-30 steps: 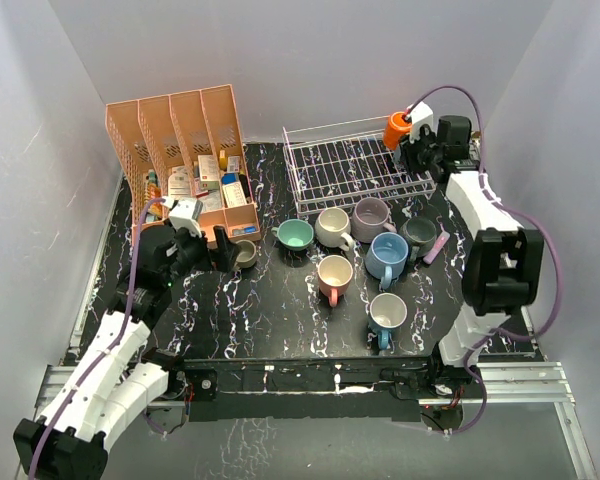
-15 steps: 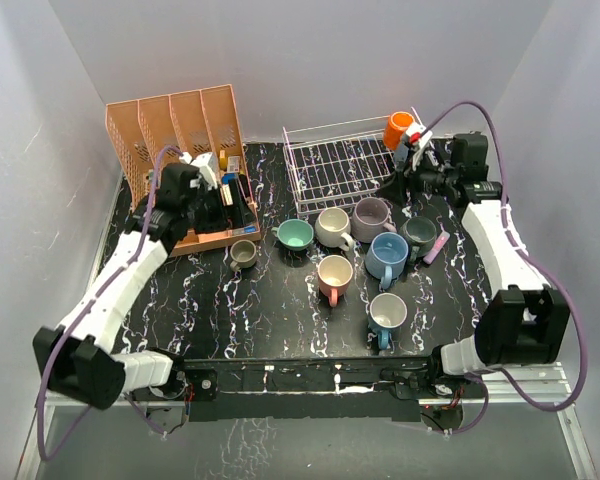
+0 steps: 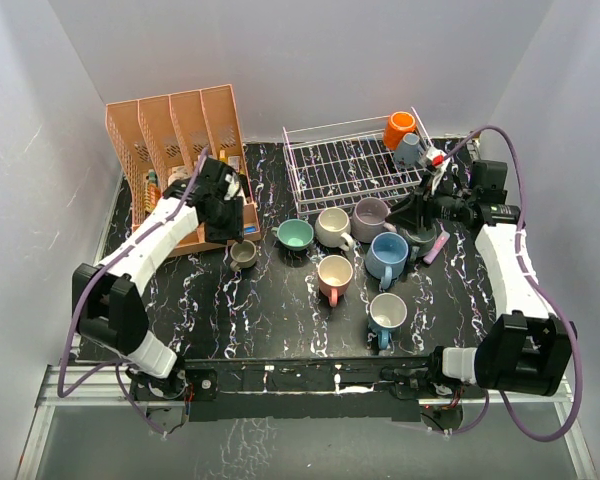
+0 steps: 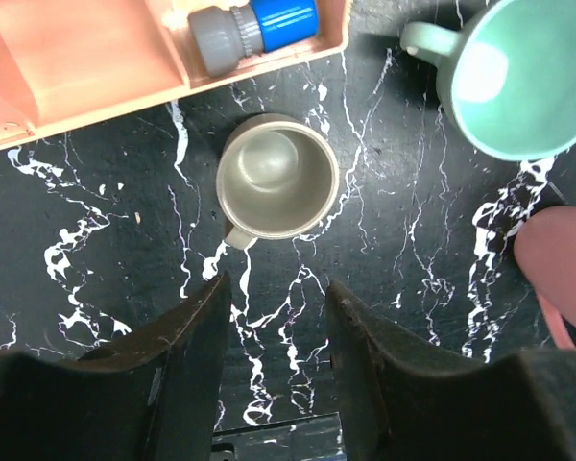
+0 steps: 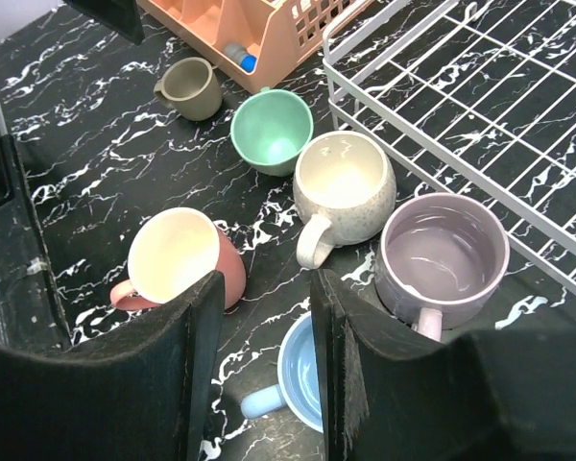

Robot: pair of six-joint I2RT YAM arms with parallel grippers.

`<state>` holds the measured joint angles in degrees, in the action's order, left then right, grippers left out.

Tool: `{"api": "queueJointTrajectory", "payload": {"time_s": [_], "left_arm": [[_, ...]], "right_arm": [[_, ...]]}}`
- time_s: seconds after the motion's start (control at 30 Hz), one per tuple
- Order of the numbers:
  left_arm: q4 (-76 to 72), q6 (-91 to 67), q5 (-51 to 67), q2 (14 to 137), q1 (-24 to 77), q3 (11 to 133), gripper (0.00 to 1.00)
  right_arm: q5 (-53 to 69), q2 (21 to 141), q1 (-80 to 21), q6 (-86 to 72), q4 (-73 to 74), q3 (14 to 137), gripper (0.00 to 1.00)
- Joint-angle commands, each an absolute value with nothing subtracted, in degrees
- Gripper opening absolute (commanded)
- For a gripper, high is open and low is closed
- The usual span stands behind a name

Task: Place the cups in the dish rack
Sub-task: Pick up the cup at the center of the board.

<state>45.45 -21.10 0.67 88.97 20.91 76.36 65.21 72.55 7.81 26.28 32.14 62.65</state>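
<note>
The white wire dish rack (image 3: 355, 162) stands at the back with an orange cup (image 3: 398, 129) and a blue-grey cup in its far right corner. The other cups stand on the black table: olive (image 3: 244, 254), teal (image 3: 295, 236), cream (image 3: 333, 227), lilac (image 3: 371, 217), light blue (image 3: 388, 254), pink (image 3: 334, 276) and one more blue (image 3: 387, 314). My left gripper (image 4: 274, 317) hangs open just short of the olive cup (image 4: 278, 177), nothing between its fingers. My right gripper (image 5: 266, 288) is open and empty above the cups at the right, near the rack.
A salmon-pink slotted organizer (image 3: 180, 150) with small bottles stands at the back left, right behind the olive cup. A pink stick (image 3: 439, 245) lies at the right beside a dark grey cup (image 3: 421, 237). The rack's near rim (image 5: 415, 158) runs close behind the lilac and cream cups.
The right gripper let go of the blue-grey cup in the rack and drew back over the table cups. The left arm came down by the olive cup, its jaws narrowing.
</note>
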Motion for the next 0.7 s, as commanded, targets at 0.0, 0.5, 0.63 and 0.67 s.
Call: {"api": "queueJointTrajectory", "payload": {"time_s": [0.0,0.5,0.63,0.67], "left_arm": [[47.07,-19.18,-5.91,88.58,25.56,78.13,0.43],[42.92,-18.92,-20.06,97.49,34.42,82.88,0.23],[39.95,-19.26,-19.5,97.25,34.62,80.15,0.25],[39.1,-19.44,-19.29,97.41,34.63,79.63,0.26]], "right_arm": [[70.2,73.5,8.62,24.87,29.93,63.32,0.44],[70.43,71.03,14.44,19.36,25.32,59.06,0.44],[71.14,70.57,15.95,17.69,24.16,58.42,0.44],[71.33,70.44,16.06,17.41,23.89,58.26,0.44]]}}
